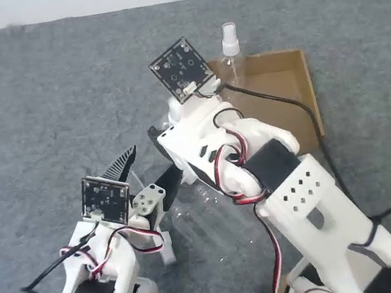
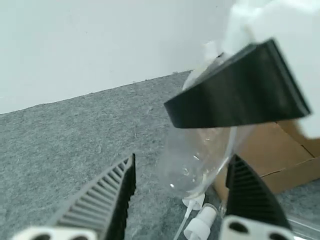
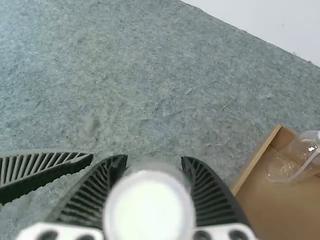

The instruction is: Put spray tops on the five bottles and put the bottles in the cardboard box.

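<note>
Surface: grey felt-like table cover; plain white wall behind. right gripper pinching clear plastic bottle; left gripper fingers spread.

The left arm sat low at the near side of the table, its wrist tipped forward. The left gripper stood wide apart, and both ribbed black fingers held nothing between them. The right arm reached farther across, elbow bent and wrist angled down. The right gripper was closed around a clear bottle and hung just ahead of the left arm's open fingers, close beside them.
</note>
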### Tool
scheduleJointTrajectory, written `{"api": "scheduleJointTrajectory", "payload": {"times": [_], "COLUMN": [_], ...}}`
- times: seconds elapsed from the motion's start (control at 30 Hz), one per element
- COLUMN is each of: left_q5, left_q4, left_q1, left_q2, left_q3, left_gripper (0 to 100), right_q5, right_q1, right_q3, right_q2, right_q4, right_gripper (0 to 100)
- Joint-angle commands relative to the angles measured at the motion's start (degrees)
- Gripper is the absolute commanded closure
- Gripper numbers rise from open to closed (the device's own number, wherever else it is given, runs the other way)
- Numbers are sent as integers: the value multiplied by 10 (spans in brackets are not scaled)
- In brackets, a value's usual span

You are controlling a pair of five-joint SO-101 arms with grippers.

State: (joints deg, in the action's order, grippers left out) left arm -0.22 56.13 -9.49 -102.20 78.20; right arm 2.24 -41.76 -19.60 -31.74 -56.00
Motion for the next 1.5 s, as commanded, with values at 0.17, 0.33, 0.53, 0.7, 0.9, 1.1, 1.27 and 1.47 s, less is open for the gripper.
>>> {"api": "scheduleJointTrajectory", "payload": {"times": [0.17,0.33,0.53,0.7,0.9,1.1,1.27,1.47], "left_q5": [4,4,2,2,2,1,1,1], "left_q4": [-13,-11,-15,-15,-15,-17,-17,-17], "left_q1": [0,4,4,4,4,4,4,4], "left_q2": [-9,-9,-10,-10,-10,-10,-10,-10], "left_q3": [-2,-1,7,7,7,15,15,15], "left_gripper": [732,732,732,732,732,732,732,732], "right_q5": [2,0,-26,-60,-89,-105,-104,-106], "right_q1": [44,55,123,183,304,384,403,400], "right_q3": [41,46,114,234,318,348,347,348], "right_q2": [0,37,99,156,240,314,364,374], "right_q4": [-5,-3,-49,-140,-173,-132,-92,-90], "right_gripper": [993,993,994,994,994,994,994,994]}}
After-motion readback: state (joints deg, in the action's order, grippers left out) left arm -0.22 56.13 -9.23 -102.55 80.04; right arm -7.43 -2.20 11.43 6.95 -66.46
